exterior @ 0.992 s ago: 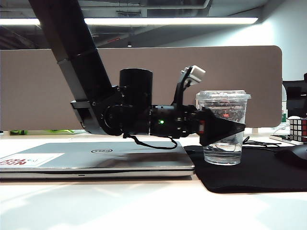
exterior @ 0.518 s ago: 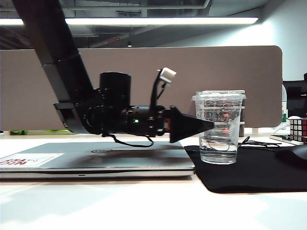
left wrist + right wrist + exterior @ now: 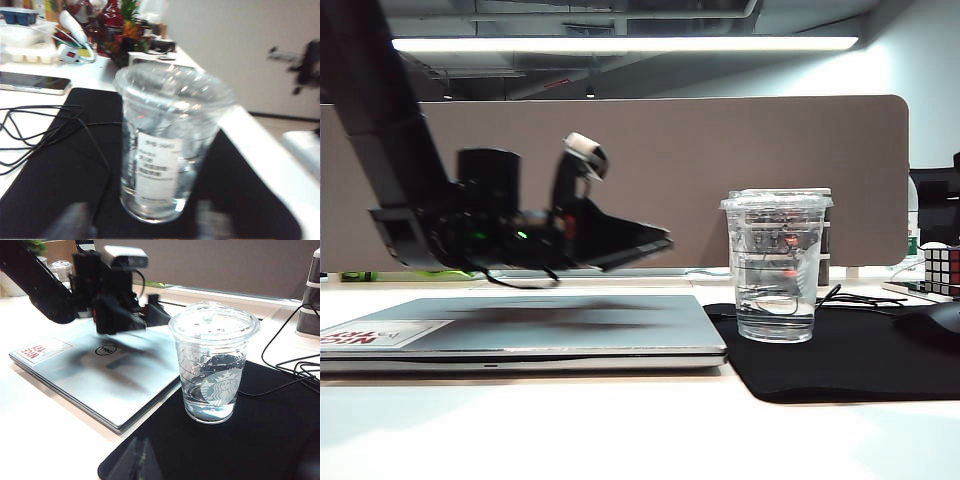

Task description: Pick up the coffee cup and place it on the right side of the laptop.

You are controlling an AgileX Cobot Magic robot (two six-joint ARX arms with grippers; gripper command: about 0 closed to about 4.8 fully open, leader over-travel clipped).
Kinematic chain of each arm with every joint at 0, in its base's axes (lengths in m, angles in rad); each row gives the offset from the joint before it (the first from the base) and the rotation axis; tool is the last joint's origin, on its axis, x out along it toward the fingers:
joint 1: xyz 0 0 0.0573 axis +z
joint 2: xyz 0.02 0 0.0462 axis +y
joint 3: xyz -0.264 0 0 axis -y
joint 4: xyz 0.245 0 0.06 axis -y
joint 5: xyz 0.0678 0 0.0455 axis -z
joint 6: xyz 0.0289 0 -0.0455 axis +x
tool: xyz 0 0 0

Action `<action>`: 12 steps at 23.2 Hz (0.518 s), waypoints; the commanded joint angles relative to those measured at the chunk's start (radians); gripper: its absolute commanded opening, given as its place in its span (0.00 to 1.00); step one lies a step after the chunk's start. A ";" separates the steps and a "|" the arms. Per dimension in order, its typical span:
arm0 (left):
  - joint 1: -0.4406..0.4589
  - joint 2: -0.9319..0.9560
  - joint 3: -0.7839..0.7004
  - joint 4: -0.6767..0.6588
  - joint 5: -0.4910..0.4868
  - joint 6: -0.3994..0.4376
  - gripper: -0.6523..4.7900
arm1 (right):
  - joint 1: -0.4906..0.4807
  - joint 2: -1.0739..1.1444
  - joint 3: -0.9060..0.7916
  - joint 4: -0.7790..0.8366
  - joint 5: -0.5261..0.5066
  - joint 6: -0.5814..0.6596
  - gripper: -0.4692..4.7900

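The coffee cup point(image 3: 780, 270), clear plastic with a flat lid and a little water in it, stands upright on the black mouse mat just right of the laptop point(image 3: 520, 325). Nothing touches the coffee cup point(image 3: 212, 365). My left gripper point(image 3: 655, 242) hovers level above the closed silver laptop point(image 3: 100, 375), a hand's width left of the cup and pointing at it. In the left wrist view its blurred fingers point(image 3: 70, 222) stand apart, with the cup point(image 3: 170, 145) ahead of them and nothing between them. My right gripper point(image 3: 140, 460) shows only as a dark wedge, fingers together, low over the mat's near corner.
The black mouse mat point(image 3: 840, 365) lies right of the laptop. Black cables point(image 3: 40, 130) trail over its far side. A Rubik's cube point(image 3: 940, 268) and a grey drawer organizer point(image 3: 311, 300) stand at the right. A brown partition point(image 3: 720, 150) closes the back.
My left gripper has let go of the cup and drawn back to the left over the laptop, its wrist turning. The cup stays standing on the mat.
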 commanded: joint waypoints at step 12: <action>0.144 -0.297 -0.358 0.423 -0.086 -0.337 0.11 | 0.000 -0.002 -0.005 0.010 -0.002 -0.003 0.09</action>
